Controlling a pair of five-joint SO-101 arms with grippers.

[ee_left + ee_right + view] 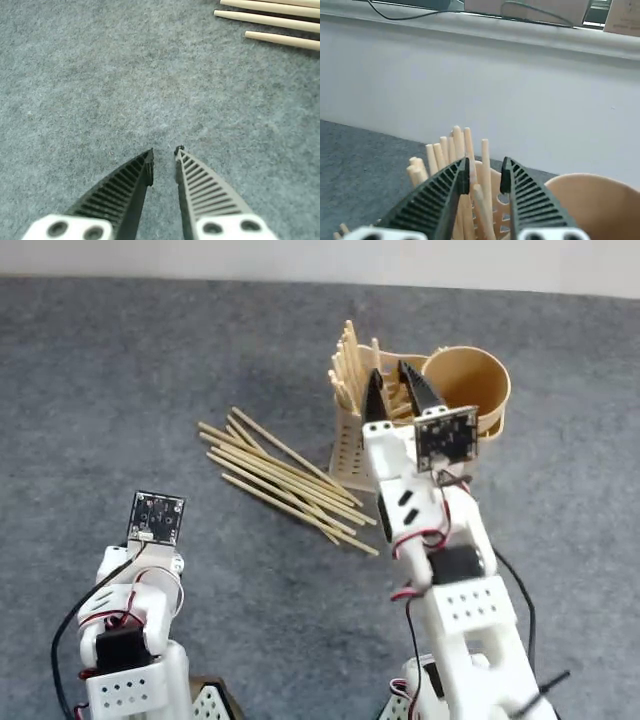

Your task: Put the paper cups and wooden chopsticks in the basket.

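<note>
grey carpet (120,390) spreads below. the right gripper (390,378), jaws slightly parted and empty, hangs over the basket (347,455), whose walls prop chopsticks (350,360) upright just beneath its tips; a paper cup (478,390) sits beside them, loose chopsticks (285,480) lie farther off.

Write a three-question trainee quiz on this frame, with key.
1. True or false: the left claw grips a chopstick.
2. Pick one. The chopsticks outside the basket: A) stand upright B) lie flat on the table C) hang in mid-air.
3. Fill in: the right claw hangs open above the ____.
Key: 1 false; 2 B; 3 basket.
</note>
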